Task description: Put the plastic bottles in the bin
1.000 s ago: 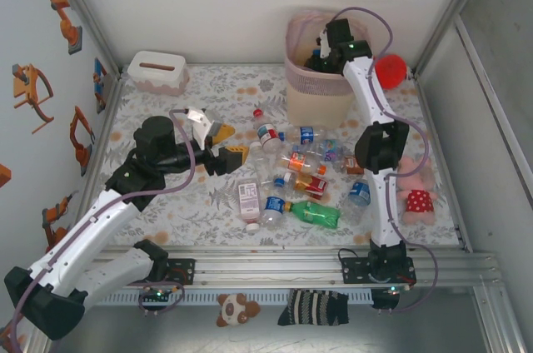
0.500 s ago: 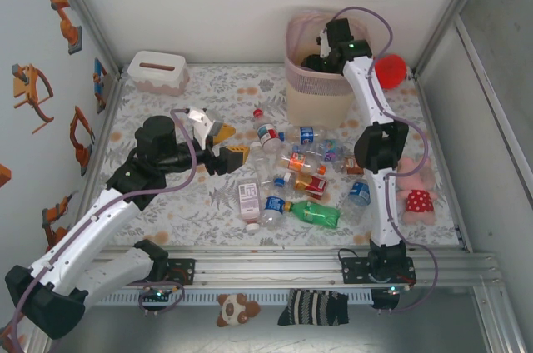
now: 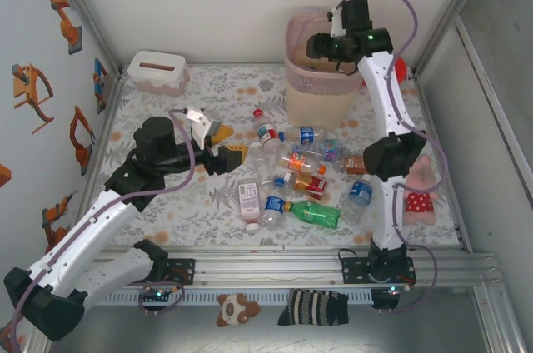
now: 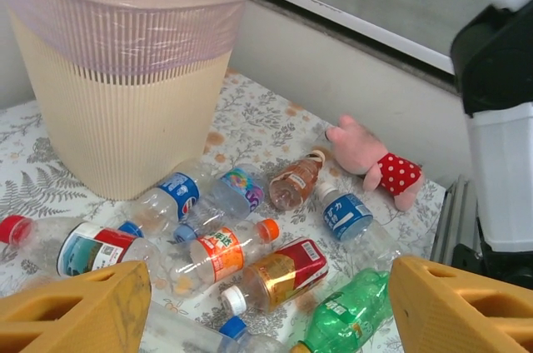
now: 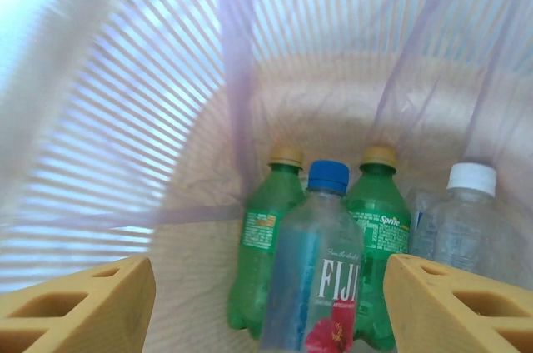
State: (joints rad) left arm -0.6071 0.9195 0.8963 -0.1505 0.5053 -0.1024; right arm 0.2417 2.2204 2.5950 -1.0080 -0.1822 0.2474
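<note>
Right pincer [image 3: 320, 45] hangs over the mouth of the tall pale pink-beige plastic bin with lattice rim and clear bag liner [image 3: 316, 96]; yellow fingers spread wide, nothing between them. Seen from the right wrist, below the pincer [image 5: 266, 307] at the bin's bottom: a clear plastic bottle with blue cap and Fiji label [image 5: 321, 274]; two green plastic bottles with yellow caps [image 5: 265, 236], one on either side of it; a clear bottle with white cap [image 5: 462, 220] toward the right-hand finger.

Left pincer [image 3: 227, 141] hovers over the flower-patterned table [image 3: 200, 203]; spread, empty. Just ahead of it lies the loose heap of small plastic bottles [image 4: 250, 253]; a green bottle lying on its side [image 4: 346, 311] is nearest its right-hand finger; the bin stands beyond the heap, on the left-hand finger's side; a pink plush toy in a red dotted dress [image 4: 371, 157] lies beyond the heap, to the right.
</note>
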